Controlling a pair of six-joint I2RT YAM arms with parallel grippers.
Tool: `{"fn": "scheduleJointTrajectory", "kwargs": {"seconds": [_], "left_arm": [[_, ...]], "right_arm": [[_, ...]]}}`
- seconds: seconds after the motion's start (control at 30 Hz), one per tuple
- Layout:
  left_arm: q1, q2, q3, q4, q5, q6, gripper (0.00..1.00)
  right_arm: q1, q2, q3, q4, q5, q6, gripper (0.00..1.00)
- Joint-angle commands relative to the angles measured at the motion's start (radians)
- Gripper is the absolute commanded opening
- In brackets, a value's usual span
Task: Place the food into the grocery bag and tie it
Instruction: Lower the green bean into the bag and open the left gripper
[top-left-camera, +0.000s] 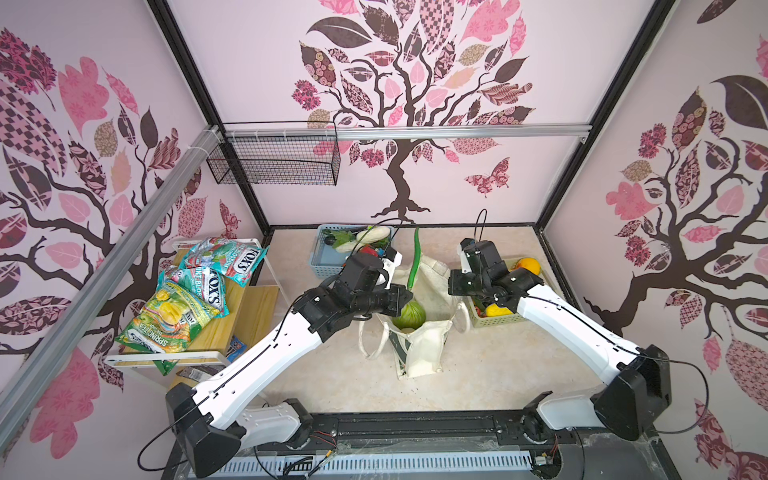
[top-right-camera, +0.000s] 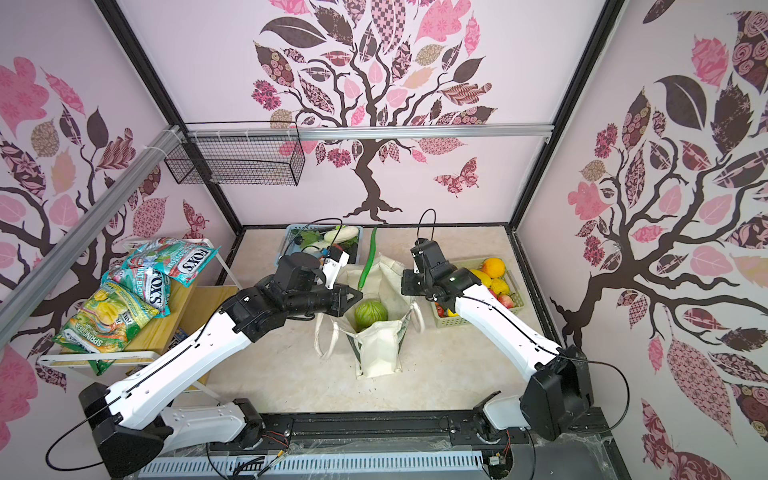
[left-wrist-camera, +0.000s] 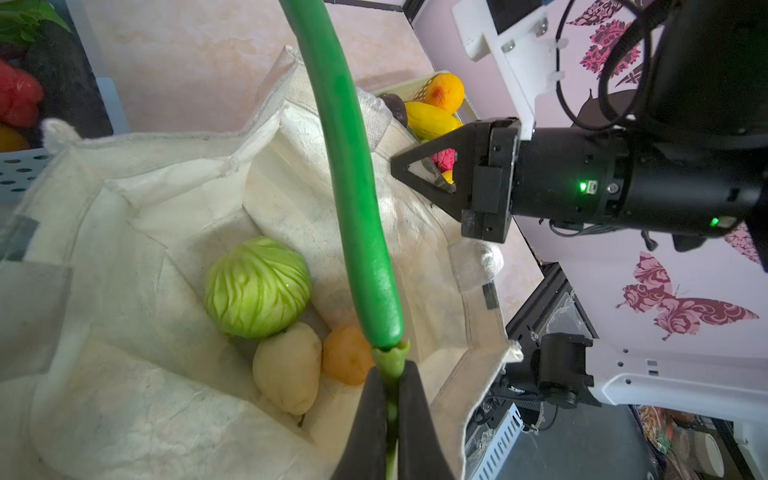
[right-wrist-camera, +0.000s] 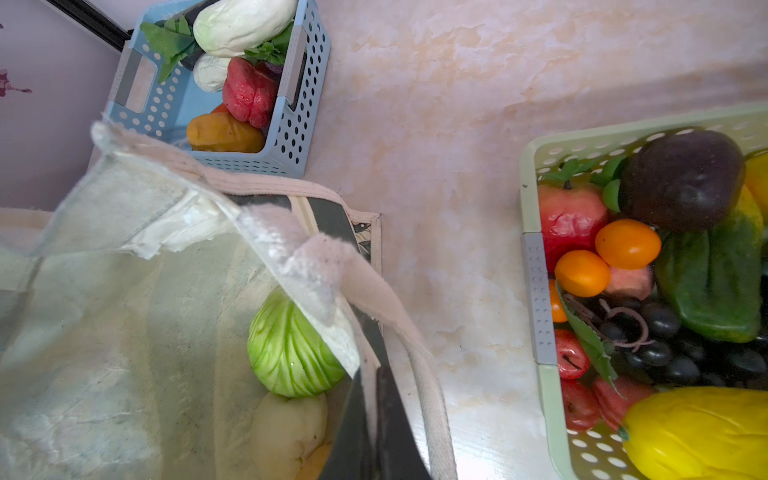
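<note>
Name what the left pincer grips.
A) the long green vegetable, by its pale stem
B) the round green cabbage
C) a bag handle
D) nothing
A: the left pincer is shut on the pale stem of the long green vegetable, held over the open grocery bag, where the cabbage already lies.
</note>
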Motion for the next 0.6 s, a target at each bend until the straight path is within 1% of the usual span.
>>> {"fn": "scheduleJointTrajectory", "kwargs": {"seconds": [0.0, 0.33, 0.57], "left_arm": [[-0.003, -0.030, -0.031, -0.043, 0.036, 0.038, 0.05], [-0.010, -0.084, -0.088, -0.092, 0.102, 0.079, 0.06], [-0.012, -0.077, -0.103, -0.128, 0.100, 0.096, 0.06]], "right_arm": [[0.002, 0.030, 0.049, 0.011, 0.006, 0.013, 0.00], [0.001, 0.069, 0.072, 0.020, 0.019, 0.018, 0.00], [0.001, 0.101, 0.112, 0.022, 0.013, 0.024, 0.00]]}}
